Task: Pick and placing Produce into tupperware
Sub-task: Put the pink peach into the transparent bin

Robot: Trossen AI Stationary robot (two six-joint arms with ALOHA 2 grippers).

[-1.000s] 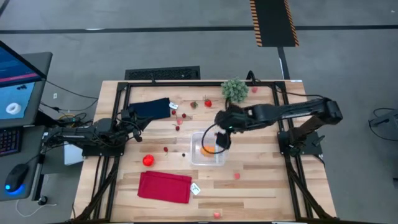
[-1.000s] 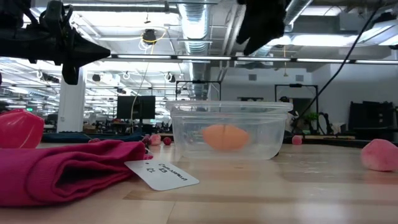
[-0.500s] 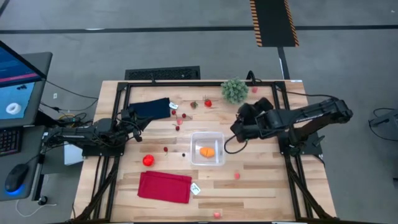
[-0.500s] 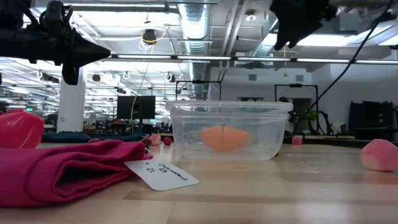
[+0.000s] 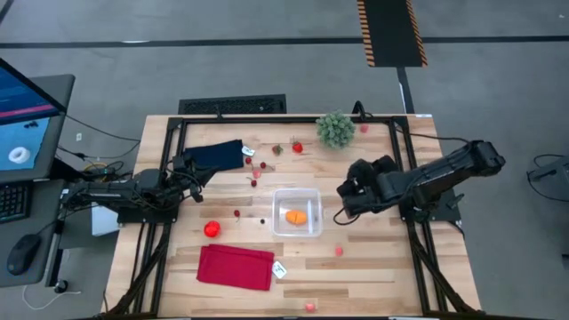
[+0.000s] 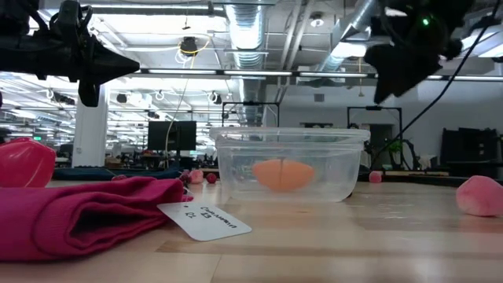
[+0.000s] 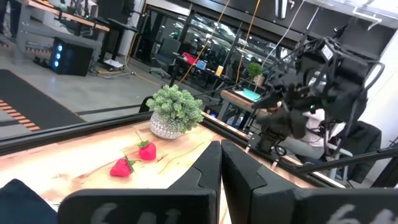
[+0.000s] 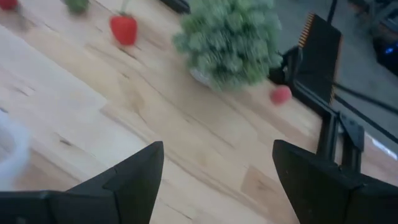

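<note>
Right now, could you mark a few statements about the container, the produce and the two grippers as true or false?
1. The tupperware holds one orange piece of produce. True.
2. The right gripper is closed on a red fruit. False: it is open and empty, off to the container's right.
3. The red cloth lies inside the container. False: it lies on the table, nearer the front edge and to the container's left.
4. The left gripper is shut, beside the navy cloth. True.
5. The green plant ball sits near the table's far edge. True.
</note>
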